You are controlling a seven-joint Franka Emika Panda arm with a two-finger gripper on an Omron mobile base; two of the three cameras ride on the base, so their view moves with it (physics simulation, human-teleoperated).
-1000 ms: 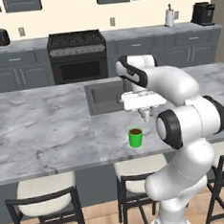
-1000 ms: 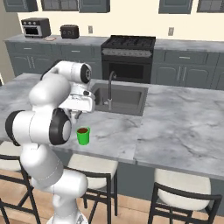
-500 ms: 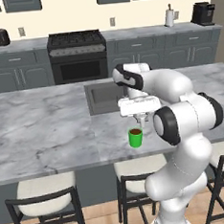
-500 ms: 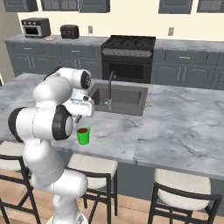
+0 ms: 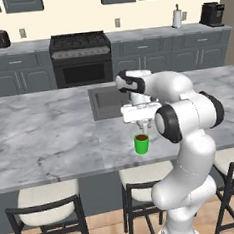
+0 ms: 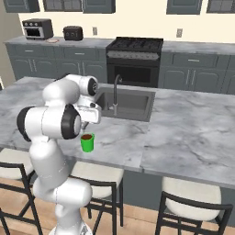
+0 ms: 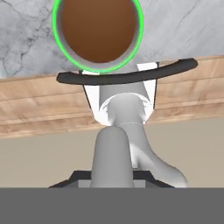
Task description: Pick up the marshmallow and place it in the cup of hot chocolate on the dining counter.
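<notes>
The cup of hot chocolate (image 5: 141,144) is a small green mug of dark brown liquid, standing near the front edge of the dining counter (image 5: 45,135). My gripper (image 5: 141,128) points straight down just above its mouth. From the right base view the gripper (image 6: 85,127) hangs close over the cup (image 6: 87,142). In the hand view the cup (image 7: 98,30) lies directly below, its brown surface unbroken. The marshmallow is hidden. I cannot tell how far apart the fingers stand, or whether anything sits between them.
A dark sink (image 5: 105,101) with a faucet (image 6: 115,92) is set into the counter just behind the cup. Black stools with cream seats (image 5: 46,200) (image 6: 193,193) stand along the counter's front edge. A stove and grey cabinets line the back wall.
The hand has drifted a little left and down from beside the sink, and now sits over the cup. The cup has not moved.
</notes>
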